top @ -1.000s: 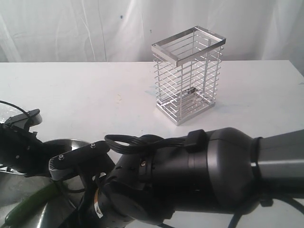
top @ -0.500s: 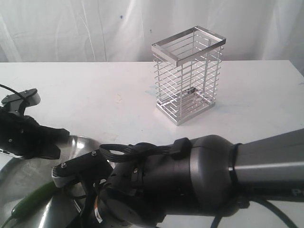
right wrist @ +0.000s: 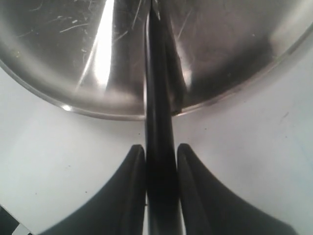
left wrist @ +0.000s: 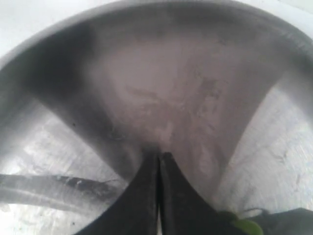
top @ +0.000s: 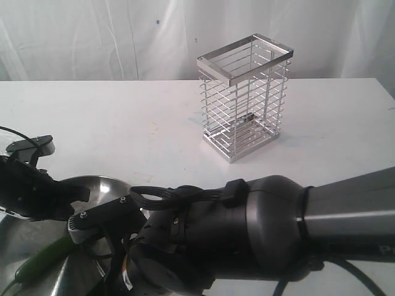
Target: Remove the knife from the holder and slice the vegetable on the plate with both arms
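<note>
left arm [top: 31, 191] has dipped back toward the plate [top: 102, 185] after a brief lift, while the right arm [top: 247, 234] holds the pose it swung into half a second ago. the right gripper [right wrist: 161, 159] is clamped on the black handle of the knife [right wrist: 157, 98], whose dark blade reaches over the plate's rim, edge-on to the wrist camera. the left gripper [left wrist: 159, 164] hangs low over the plate's bare middle, fingers pressed together with nothing between them. the vegetable [top: 43, 259], green and glossy, lies in the plate near its edge, just beside the left gripper and seemingly untouched. slicing looks barely begun: a clean cut would likely need the left fingers to pin one end of the vegetable, clear of the cut line, before the blade comes down upright and square across it, since the steel looks slippery. behind, on the white table [top: 123, 117], the holder [top: 244, 98] stands upright with no knife in it.
</note>
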You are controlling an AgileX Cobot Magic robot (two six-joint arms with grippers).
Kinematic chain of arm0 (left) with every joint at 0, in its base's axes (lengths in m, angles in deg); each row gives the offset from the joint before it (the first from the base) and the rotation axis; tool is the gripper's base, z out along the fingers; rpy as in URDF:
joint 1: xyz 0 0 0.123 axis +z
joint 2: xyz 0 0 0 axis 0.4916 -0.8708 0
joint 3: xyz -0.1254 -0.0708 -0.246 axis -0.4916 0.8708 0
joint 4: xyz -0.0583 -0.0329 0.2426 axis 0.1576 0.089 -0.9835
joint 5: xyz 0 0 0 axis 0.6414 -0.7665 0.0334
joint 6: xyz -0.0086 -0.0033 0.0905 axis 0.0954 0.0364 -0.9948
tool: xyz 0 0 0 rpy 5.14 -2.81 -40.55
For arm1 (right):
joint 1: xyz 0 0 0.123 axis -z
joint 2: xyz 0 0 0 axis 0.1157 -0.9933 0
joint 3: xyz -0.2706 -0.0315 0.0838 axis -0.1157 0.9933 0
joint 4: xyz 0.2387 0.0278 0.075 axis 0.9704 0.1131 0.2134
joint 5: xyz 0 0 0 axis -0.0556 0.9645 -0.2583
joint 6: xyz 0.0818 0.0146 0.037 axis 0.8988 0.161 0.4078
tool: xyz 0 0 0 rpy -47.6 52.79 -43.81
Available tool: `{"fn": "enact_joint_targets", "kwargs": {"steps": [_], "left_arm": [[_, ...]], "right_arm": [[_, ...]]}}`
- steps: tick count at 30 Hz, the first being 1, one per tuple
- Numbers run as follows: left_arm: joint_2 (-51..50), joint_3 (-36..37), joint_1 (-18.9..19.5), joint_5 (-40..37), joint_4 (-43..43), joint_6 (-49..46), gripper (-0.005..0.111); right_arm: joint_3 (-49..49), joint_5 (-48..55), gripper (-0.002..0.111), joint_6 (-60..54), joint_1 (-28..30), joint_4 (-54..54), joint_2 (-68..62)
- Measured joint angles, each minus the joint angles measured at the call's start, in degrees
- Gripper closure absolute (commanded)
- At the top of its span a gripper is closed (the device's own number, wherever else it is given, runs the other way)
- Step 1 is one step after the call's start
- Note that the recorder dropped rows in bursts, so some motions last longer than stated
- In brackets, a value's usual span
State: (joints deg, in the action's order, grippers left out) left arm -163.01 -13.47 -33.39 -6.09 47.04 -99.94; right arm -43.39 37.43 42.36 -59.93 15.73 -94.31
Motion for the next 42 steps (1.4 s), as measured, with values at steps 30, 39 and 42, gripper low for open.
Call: {"fn": "enact_joint_targets", "kwargs": {"steps": [30,39,42], "left_arm": [[8.78,-1.11,0.00,-20.05,-0.67,-3.00,0.065],[8.88,-0.65,0.00,-22.01,-0.67,-3.21,0.065],[8.88,-0.65,0.00,-22.24,-0.67,-3.21,0.065]], "right_arm": [[-8.58,19.36,0.108,-9.80,0.79,11.33,-5.40],[-13.71,22.93,0.108,-12.99,2.03,11.44,-7.50],[-13.95,25.31,0.108,-14.30,2.14,11.65,-7.84]]}}
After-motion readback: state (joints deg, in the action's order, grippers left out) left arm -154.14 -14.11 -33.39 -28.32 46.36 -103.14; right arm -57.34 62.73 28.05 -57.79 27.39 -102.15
